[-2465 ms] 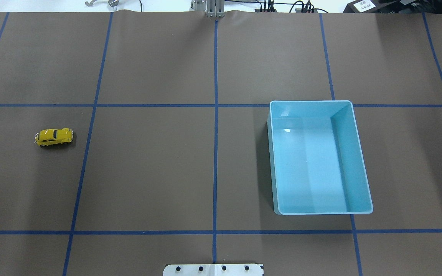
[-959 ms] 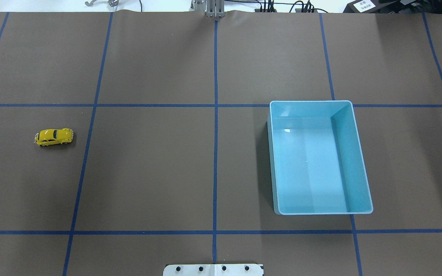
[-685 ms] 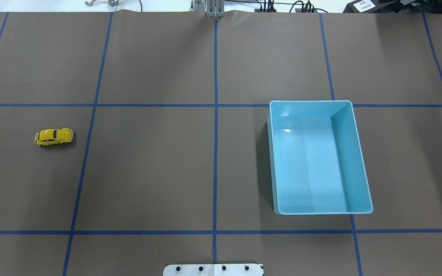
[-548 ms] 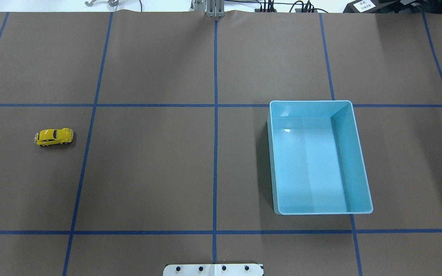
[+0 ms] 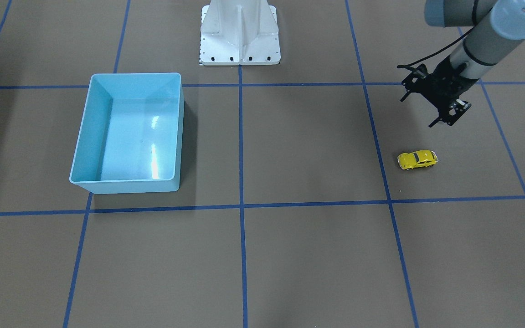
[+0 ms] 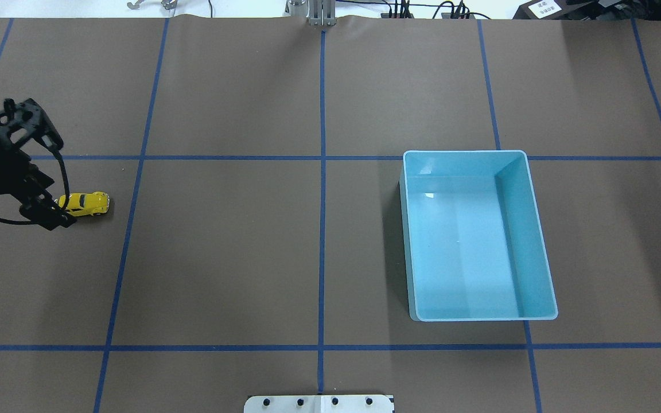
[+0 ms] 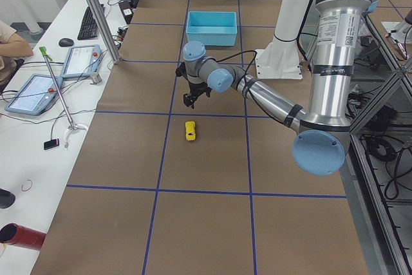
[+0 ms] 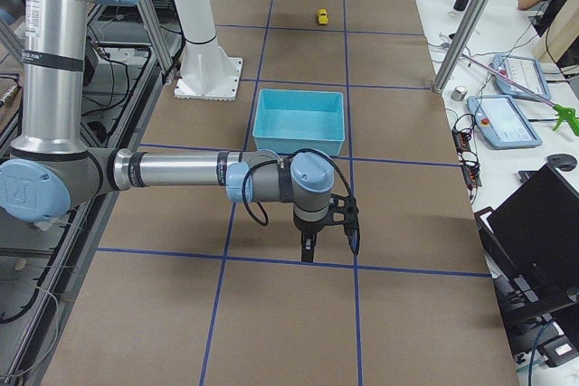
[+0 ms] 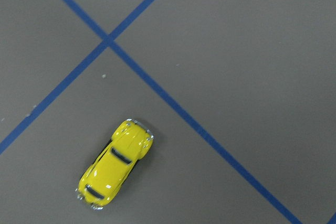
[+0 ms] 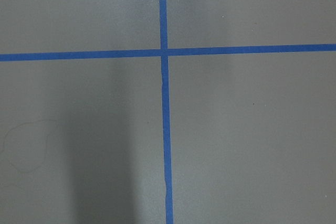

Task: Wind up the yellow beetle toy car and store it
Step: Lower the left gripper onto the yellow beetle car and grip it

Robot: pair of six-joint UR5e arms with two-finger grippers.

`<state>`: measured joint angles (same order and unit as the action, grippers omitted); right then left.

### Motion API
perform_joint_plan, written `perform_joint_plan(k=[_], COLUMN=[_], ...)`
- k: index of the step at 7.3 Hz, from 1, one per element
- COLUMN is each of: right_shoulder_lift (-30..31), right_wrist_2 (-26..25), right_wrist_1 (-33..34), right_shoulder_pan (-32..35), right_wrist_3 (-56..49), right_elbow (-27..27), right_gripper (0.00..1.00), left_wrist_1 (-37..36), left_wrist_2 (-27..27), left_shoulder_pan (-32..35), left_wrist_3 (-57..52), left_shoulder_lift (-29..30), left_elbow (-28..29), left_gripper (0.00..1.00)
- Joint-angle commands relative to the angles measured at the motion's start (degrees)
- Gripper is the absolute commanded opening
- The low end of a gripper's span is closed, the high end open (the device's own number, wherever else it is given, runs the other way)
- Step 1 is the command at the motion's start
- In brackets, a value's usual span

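Yellow beetle toy car (image 5: 417,159) sits on its wheels on the brown table cover (image 5: 312,146), right of centre in the front-facing view, inside one cell of the blue tape lines (image 5: 240,146), nothing touching it

Left gripper (image 5: 435,98) hangs over the cover just up-frame of the car in that view. In the overhead view its black body overlaps the car's left end at the left edge of frame. The left-side view shows the tips apart from the car. Jaw gap: wide open. Left wrist view has the car in the lower left of frame, lying diagonal, just beside a tape line

Light blue bin (image 5: 126,186) is at the left of the front-facing view, well apart from the car

Right gripper (image 8: 308,246) shows only in the right-side view, lower centre, pointing down beside a tape line in front of the bin. It is wide open. Right wrist view shows a tape crossing on the cover
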<state>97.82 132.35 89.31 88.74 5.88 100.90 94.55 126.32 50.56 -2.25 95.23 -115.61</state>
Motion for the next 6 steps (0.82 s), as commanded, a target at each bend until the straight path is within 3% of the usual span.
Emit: perform_joint_plan(k=[1, 4, 6], right_shoulder_lift=[0.0, 0.0, 0.0], right_wrist_2=[0.0, 0.0, -0.1], right_wrist_1=[0.0, 0.0, 0.0], right_shoulder_pan=[0.0, -0.1, 0.0], right_wrist_3=[0.0, 0.0, 0.1], right_elbow=[0.0, 0.0, 0.0], right_gripper=[1.00, 1.00, 1.00], left_wrist_1=[-1.1, -9.9, -15.0], left_wrist_2=[-8.0, -16.3, -20.4], left_shoulder_pan=[-4.8, -5.6, -6.0], left_wrist_3=[-8.9, -33.7, -39.9], left_shoulder_lift=[0.7, 2.2, 6.0], left_elbow=[0.3, 0.6, 3.4], left_gripper=[1.00, 1.00, 1.00])
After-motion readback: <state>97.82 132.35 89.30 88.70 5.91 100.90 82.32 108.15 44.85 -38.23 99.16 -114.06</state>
